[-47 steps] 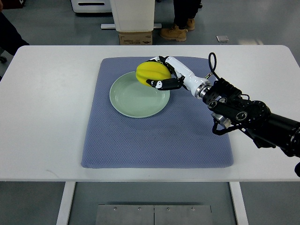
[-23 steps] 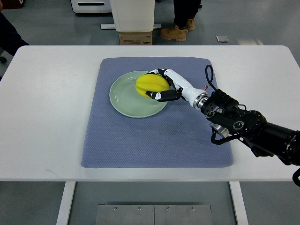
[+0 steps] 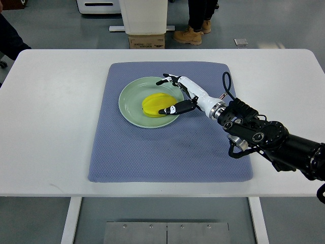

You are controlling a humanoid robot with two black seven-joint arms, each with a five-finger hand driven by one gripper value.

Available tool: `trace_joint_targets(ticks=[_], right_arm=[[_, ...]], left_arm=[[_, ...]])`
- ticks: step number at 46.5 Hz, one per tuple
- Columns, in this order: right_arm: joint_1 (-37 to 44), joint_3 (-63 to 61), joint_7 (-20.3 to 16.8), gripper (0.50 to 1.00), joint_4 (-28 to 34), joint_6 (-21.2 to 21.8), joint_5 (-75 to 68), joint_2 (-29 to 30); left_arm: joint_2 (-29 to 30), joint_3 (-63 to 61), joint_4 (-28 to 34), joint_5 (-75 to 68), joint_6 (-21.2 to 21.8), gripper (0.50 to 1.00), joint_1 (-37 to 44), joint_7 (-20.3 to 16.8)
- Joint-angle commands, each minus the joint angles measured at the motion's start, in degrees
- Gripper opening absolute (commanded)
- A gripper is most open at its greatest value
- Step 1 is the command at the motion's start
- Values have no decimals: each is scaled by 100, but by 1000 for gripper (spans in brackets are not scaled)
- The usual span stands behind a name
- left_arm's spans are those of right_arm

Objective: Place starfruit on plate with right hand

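Note:
A yellow starfruit (image 3: 154, 104) lies on the pale green plate (image 3: 131, 103), right of the plate's middle. My right hand (image 3: 168, 95) reaches in from the right and sits at the plate's right rim, its fingers (image 3: 166, 79) spread apart. One dark fingertip (image 3: 167, 110) rests beside the fruit's near right edge and the others stand off it. The hand holds nothing. The left arm does not show.
The plate sits on a blue-grey mat (image 3: 170, 152) on a white table (image 3: 51, 127). Beyond the far edge stand a white bin (image 3: 144, 15), a cardboard box (image 3: 147, 40) and a person's boots (image 3: 190, 33). A dark sleeve (image 3: 10, 35) shows at the upper left.
The right hand lowered the starfruit onto the plate and let go of it; its fingers spread open. The fruit now lies flat, slightly left of where it was held.

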State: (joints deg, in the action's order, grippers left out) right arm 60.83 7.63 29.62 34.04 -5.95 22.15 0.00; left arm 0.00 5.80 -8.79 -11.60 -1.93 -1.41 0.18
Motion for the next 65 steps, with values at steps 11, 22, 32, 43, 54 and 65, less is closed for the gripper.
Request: trace_joint_targets(ticks=[11,22,32,43,54,65], right_arm=[[96,-183,-26,998,24,-20,-18,0],[8,-886,-26,1000,112,-12,-26,-167],[-18,-1527,-35,1000,94,-20,-26,-378],[-220,-1853,-44,1000,77,-38,-18,-571],[-484,-1871,-53,1000,41,-38,-18,-949],[-853,-2134,-184,1000,-20,41,-913,-1064]], left_arm=[[0,0,0,0,0,1000,0,0],[0,0,0,0,0,1000,0,0],[0,0,0,0,0,1000,0,0],[0,0,0,0,0,1000,0,0],[0,0,0,0,0,1000,0,0],[0,0,0,0,0,1000,0,0]])
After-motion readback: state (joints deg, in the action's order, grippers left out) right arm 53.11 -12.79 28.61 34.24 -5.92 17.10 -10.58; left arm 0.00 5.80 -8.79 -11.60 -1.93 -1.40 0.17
